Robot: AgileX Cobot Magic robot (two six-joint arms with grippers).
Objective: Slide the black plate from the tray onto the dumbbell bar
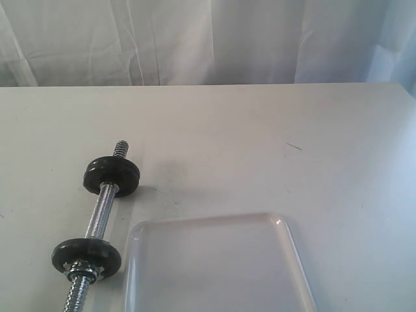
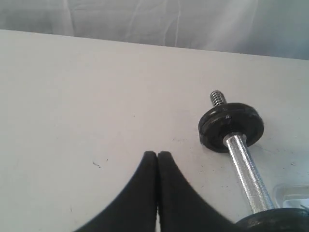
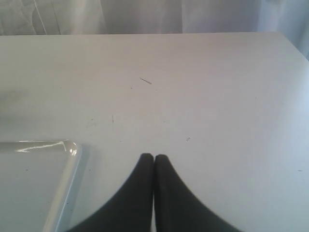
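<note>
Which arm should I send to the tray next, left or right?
Right, probably: the right hand, shut, sits close beside the tray rim; the left hand, also shut, faces the dumbbell bar. No loose plate is visible.

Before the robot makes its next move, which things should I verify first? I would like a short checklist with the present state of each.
1. Sight of the black plate on the tray: cannot tell. The part of the tray in view is bare, and its near end is out of frame.
2. Readiness of the left end effector to grasp: not ok, shut and empty.
3. Readiness of the right end effector to grasp: not ok, shut and empty.
4. Position of the dumbbell bar, flat on the table beside the tray: ok.
5. A free threaded end for loading: ok, bare thread shows beyond the far disc.
</note>
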